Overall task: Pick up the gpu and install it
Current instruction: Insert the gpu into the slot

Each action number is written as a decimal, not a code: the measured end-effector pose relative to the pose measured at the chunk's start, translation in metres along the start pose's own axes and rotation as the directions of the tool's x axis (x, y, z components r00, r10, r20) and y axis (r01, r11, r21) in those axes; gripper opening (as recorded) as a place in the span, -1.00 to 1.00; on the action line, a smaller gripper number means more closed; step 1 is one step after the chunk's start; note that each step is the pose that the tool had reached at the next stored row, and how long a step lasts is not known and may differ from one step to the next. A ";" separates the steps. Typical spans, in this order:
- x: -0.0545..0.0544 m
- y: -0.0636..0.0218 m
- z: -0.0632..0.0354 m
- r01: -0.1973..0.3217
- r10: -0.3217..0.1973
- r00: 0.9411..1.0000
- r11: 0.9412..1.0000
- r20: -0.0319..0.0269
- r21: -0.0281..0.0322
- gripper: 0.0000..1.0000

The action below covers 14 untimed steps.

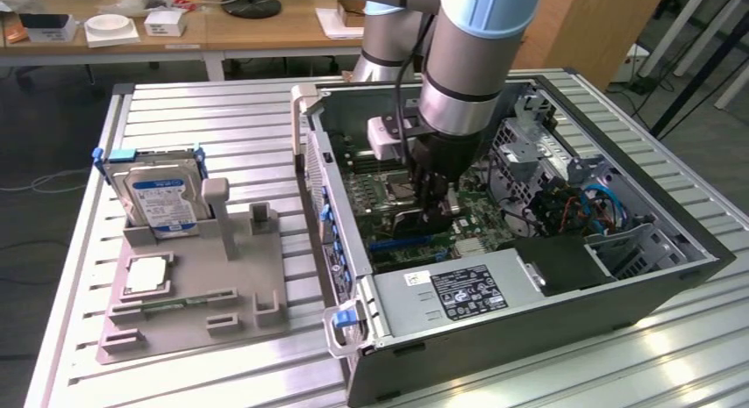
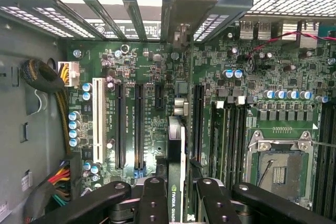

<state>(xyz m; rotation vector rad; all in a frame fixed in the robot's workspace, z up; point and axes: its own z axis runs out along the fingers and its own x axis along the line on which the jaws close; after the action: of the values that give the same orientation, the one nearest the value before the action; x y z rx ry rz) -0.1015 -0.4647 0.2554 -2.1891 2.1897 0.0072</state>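
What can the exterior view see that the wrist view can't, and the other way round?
Exterior view: the robot arm, the open computer case, and a hard drive upright on a grey stand at the exterior view's left.
Wrist view: the gpu seen edge-on, with long black slots alongside.
Both: the pincer gripping the card, the green motherboard and its processor socket.

Exterior high and oblique; wrist close over shared motherboard (image 1: 466,213) (image 2: 152,129)
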 end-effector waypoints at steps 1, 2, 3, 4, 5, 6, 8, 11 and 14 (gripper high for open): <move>0.000 0.0003 0.0000 0.000 0.000 1.000 1.000 0.000 0.000 -0.47; 0.000 0.0005 0.0000 0.000 0.000 1.000 1.000 0.000 0.000 -0.47; 0.000 0.0007 -0.0001 0.000 0.000 1.000 1.000 0.000 0.000 -0.47; 0.000 0.0011 0.0000 0.000 0.000 1.000 1.000 0.000 0.000 -0.47; 0.000 0.0016 0.0000 0.000 0.000 1.000 1.000 0.000 0.000 -0.47; 0.000 0.0020 0.0001 0.000 0.000 1.000 1.000 0.000 0.000 -0.47; 0.000 0.0021 0.0001 0.000 0.000 1.000 1.000 0.000 0.000 -0.47; 0.000 0.0024 0.0007 0.000 0.000 1.000 1.000 0.000 0.000 -0.47; 0.000 0.0024 0.0007 0.000 0.000 1.000 1.000 0.000 0.000 -0.47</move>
<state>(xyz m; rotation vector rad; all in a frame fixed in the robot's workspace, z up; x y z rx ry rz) -0.1039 -0.4646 0.2546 -2.1893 2.1900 0.0067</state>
